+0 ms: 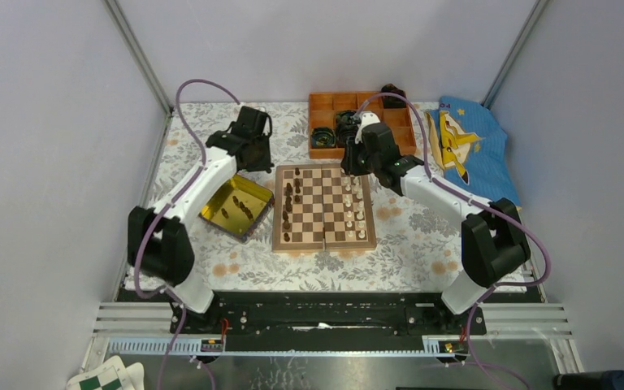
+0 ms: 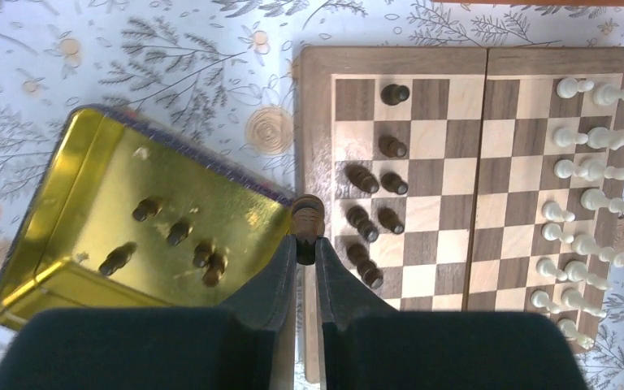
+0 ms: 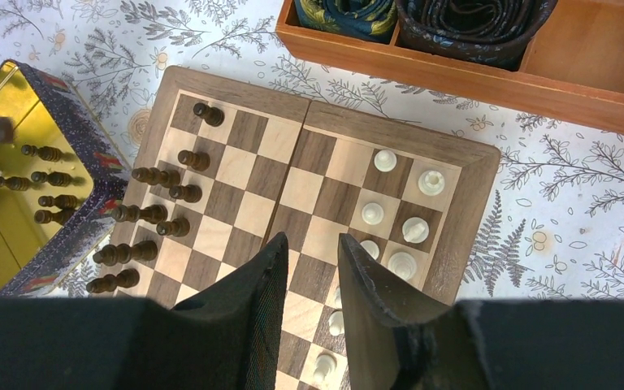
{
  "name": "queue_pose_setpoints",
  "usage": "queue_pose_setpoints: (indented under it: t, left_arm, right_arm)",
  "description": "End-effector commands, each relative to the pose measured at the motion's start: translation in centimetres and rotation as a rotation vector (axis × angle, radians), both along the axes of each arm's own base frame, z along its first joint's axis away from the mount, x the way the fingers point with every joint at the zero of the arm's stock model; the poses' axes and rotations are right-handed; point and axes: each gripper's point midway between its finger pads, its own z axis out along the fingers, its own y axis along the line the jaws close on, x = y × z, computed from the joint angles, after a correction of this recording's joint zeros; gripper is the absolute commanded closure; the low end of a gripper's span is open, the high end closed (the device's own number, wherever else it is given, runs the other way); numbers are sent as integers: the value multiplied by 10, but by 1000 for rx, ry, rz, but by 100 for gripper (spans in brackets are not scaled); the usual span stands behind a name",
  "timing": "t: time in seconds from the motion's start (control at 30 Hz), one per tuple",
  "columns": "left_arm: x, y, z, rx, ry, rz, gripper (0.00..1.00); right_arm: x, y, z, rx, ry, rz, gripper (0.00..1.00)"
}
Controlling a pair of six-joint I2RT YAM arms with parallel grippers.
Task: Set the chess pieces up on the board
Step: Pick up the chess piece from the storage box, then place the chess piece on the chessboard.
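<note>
The board [image 1: 322,244] lies mid-table, with dark chess pieces [image 1: 288,203] along its left columns and cream pieces [image 1: 356,207] along its right. My left gripper [image 2: 307,244] is shut on a dark brown piece [image 2: 307,218], held over the gap between the board's left border [image 2: 313,122] and the gold tray [image 2: 89,162]. Several more dark pieces [image 2: 177,233] lie in that tray. Above the board's back edge, near the cream pieces [image 3: 386,160], my right gripper [image 3: 313,240] hangs open with nothing between its fingers.
An orange compartmented box [image 1: 325,101] with black coiled rolls [image 1: 322,136] stands just behind the board. A blue cloth with a yellow figure [image 1: 463,142] lies at the back right. The gold tray [image 1: 211,213] sits tilted left of the board.
</note>
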Motion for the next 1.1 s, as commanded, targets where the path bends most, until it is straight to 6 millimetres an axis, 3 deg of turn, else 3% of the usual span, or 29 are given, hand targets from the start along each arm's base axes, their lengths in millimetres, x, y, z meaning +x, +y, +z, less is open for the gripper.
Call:
queue_pose_setpoints:
  t: [0.0,0.37,1.07]
  left_arm:
    - [14,-17,-15,-2,70,-48,100]
    - [46,-37,-43,4,140,-94,100]
    - [43,-57,-76,44,240,-173,100]
  right_arm:
    - [6,-3,31,43,-78,-20,64]
    - [7,-2,28,37,-76,-20,64]
    - [11,-3,20,27,-61,-25,64]
